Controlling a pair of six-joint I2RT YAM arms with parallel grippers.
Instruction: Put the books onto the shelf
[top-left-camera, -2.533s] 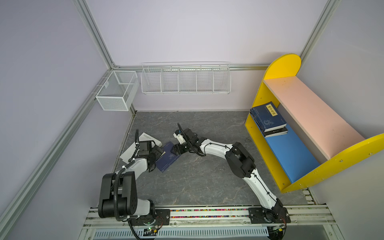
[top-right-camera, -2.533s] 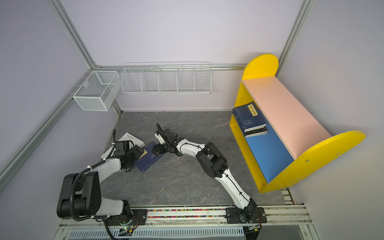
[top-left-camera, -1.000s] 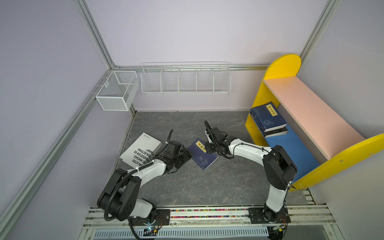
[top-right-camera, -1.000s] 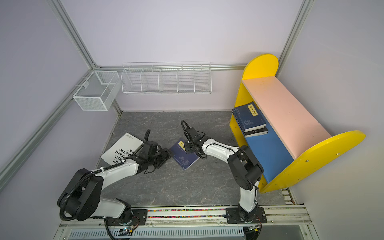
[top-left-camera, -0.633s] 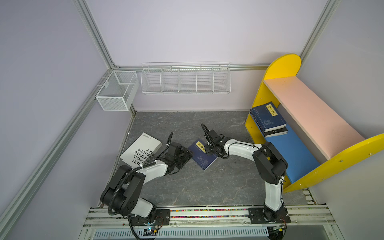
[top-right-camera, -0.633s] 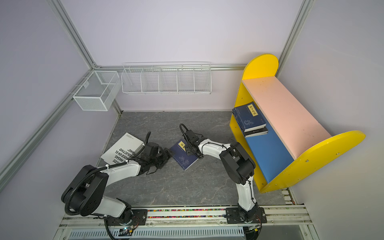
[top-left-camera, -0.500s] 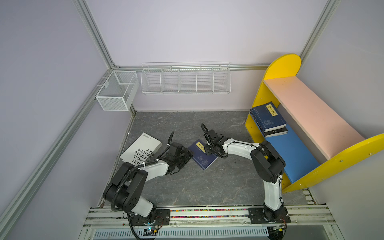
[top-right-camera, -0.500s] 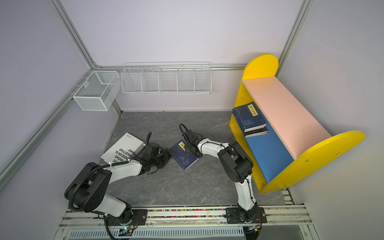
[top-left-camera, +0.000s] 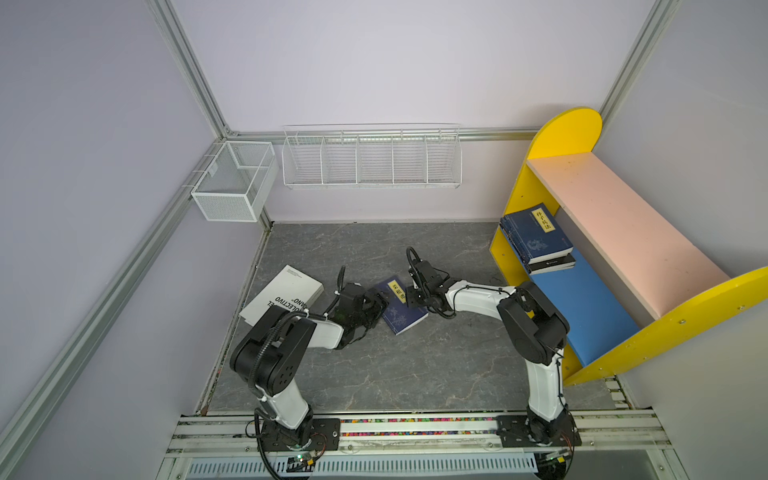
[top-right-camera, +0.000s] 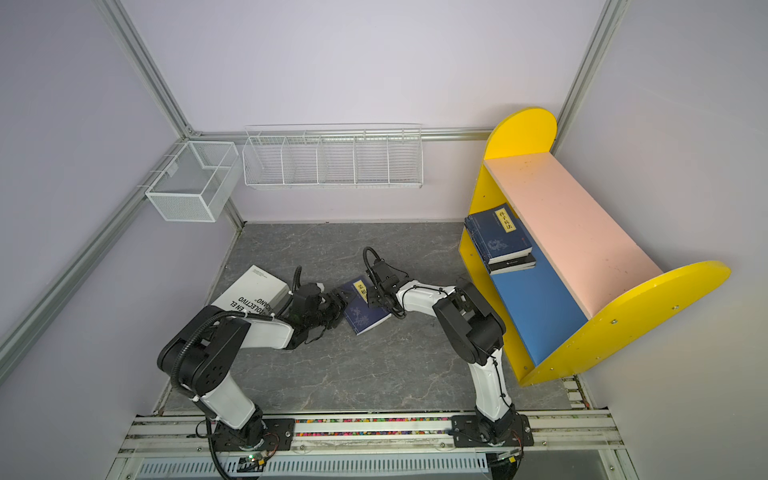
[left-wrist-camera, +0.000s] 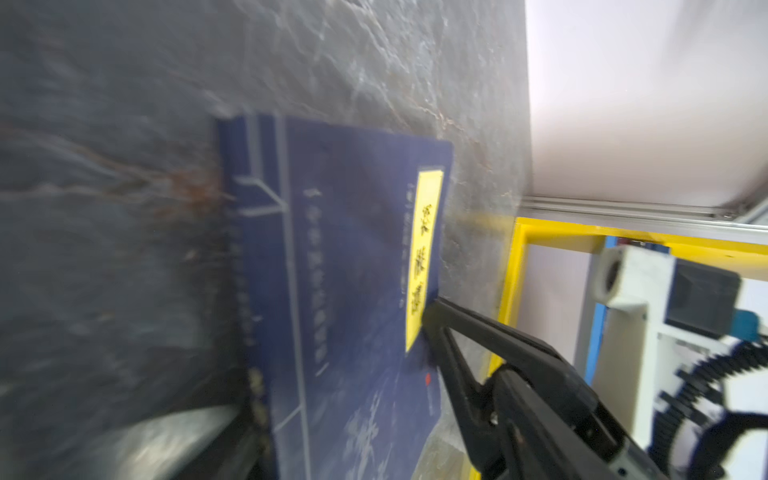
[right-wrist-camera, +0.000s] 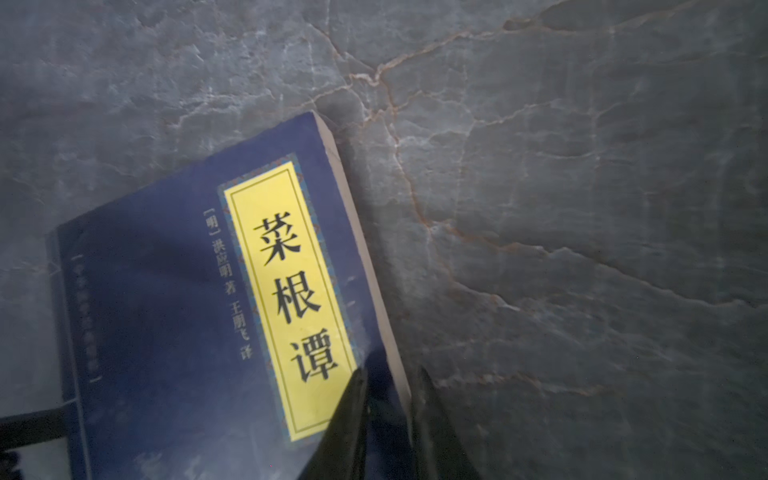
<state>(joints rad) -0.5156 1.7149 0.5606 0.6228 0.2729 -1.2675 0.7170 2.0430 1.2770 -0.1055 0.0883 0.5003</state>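
Shelf (top-left-camera: 623, 232) lower board holds stacked books (top-left-camera: 536, 237) (navy on top)

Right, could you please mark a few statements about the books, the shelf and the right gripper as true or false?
1. The white book lies on the grey tabletop. True.
2. The stack of books sits on the pink upper board of the shelf. False: it sits on the blue lower board.
3. The right gripper has its fingers either side of the page edge of the navy book. True.
4. The navy book lies barcode side up. False: its yellow title label faces up.
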